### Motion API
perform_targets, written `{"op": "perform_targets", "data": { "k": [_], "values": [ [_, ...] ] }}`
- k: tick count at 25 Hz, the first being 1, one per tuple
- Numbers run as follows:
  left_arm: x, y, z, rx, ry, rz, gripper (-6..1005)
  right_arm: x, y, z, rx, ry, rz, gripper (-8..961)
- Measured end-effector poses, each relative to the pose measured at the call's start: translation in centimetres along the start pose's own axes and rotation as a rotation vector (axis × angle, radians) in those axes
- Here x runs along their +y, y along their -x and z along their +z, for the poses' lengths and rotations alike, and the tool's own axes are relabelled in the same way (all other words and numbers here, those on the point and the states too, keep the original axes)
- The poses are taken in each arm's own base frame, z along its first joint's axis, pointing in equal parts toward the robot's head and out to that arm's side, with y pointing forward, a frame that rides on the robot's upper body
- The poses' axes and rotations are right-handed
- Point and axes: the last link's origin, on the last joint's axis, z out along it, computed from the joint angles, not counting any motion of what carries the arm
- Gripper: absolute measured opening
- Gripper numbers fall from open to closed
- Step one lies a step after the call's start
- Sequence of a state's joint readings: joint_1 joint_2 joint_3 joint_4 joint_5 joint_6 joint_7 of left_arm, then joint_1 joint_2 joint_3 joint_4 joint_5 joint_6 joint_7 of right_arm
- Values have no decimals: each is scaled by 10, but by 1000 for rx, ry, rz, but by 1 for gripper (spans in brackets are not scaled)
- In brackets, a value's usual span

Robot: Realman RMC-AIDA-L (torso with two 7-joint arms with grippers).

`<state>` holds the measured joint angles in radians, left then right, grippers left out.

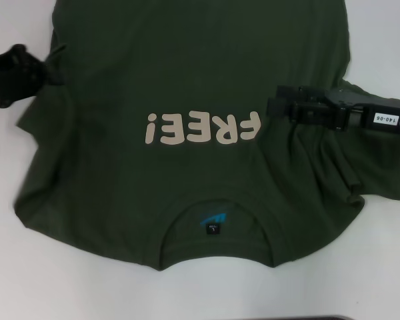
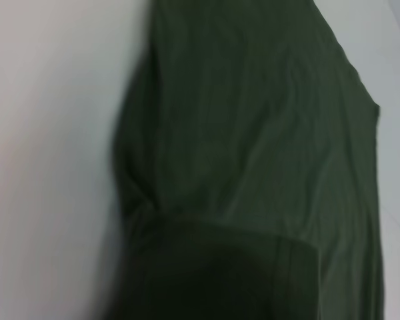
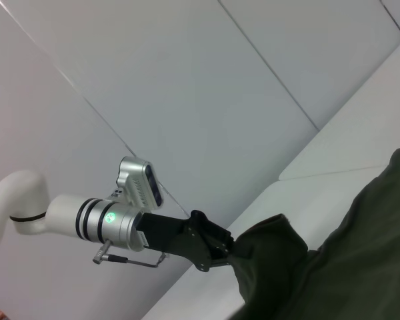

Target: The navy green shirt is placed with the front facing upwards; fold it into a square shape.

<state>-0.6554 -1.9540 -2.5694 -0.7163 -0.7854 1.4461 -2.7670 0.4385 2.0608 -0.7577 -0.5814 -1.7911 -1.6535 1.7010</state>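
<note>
The navy green shirt (image 1: 187, 73) lies spread on the white table, front up. Its pale letters "FREE!" (image 1: 203, 128) sit mid-chest, and its neck label (image 1: 215, 224) lies nearest me. At the shirt's left edge my left gripper (image 1: 55, 67) is shut on a pinch of cloth. The right wrist view shows that left gripper (image 3: 225, 252) clamped on a raised fold of the shirt (image 3: 347, 267). My right gripper (image 1: 273, 107) sits over the shirt's right side, and creases fan out from it toward the right sleeve (image 1: 380, 180). The left wrist view shows the shirt and the white table beside it, close up.
The white table (image 1: 27, 267) shows bare around the shirt, to the left and along the near edge. A grey panelled wall (image 3: 187, 80) stands behind the table in the right wrist view. A dark strip (image 1: 333, 317) runs along the near edge.
</note>
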Motion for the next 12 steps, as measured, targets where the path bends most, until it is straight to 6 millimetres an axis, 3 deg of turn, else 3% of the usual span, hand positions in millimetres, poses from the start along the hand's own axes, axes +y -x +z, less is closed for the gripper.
{"op": "perform_targets", "data": {
  "k": [12],
  "values": [
    [30, 6, 44, -7, 28, 39, 21, 0, -5, -2, 3, -4, 11, 933]
  ]
}}
